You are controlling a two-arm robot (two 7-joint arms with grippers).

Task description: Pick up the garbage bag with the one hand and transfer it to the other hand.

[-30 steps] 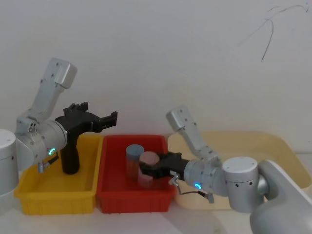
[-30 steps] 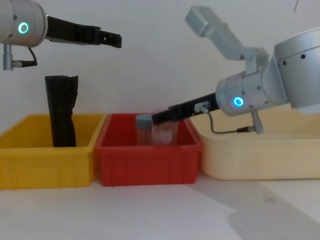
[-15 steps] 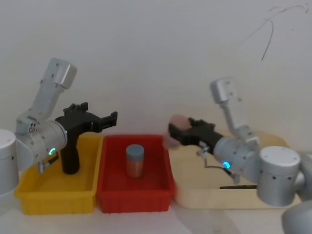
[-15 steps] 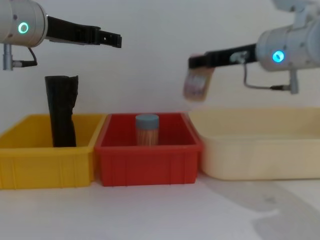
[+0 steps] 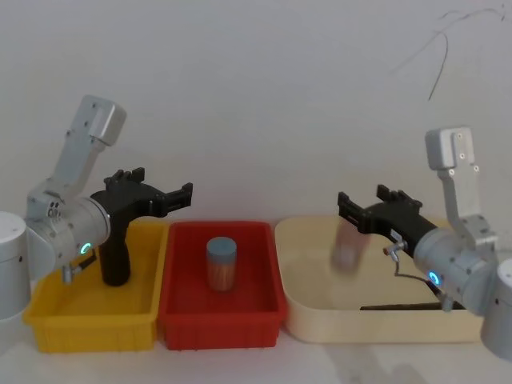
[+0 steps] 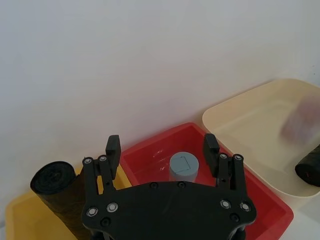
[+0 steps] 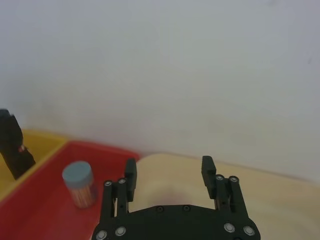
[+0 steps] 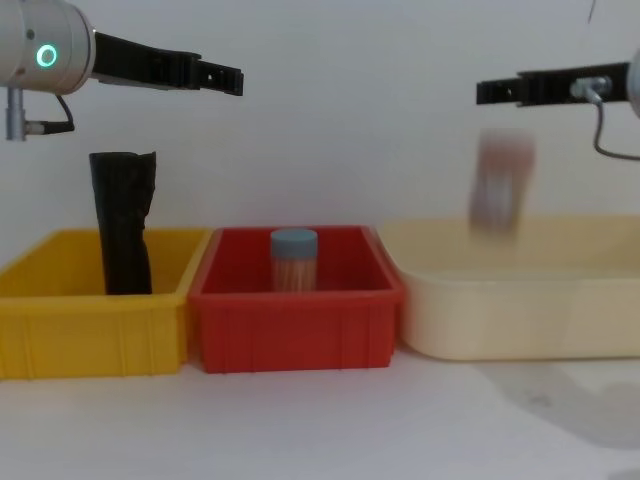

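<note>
The garbage bag (image 6: 307,170) is a black roll lying in the cream tray (image 5: 360,326); over the tray's front wall only a dark sliver of the bag (image 5: 396,306) shows. My left gripper (image 5: 180,194), on the green-ringed arm, hovers open and empty above the yellow bin, also seen from its wrist (image 6: 161,147). My right gripper (image 5: 360,210), on the blue-ringed arm, is open above the tray's left part, fingers apart (image 7: 169,172). A blurred pinkish jar (image 5: 346,248) is in mid-air just below it.
An unlabelled black roll with a ragged top (image 8: 122,230) stands upright in the yellow bin (image 5: 88,332). The red bin (image 5: 220,328) holds a blue-capped jar (image 5: 222,264). A wall is close behind the bins.
My right gripper lifted the pinkish jar out of the red bin, swung right over the cream tray and opened; the jar is dropping. The left arm has not moved.
</note>
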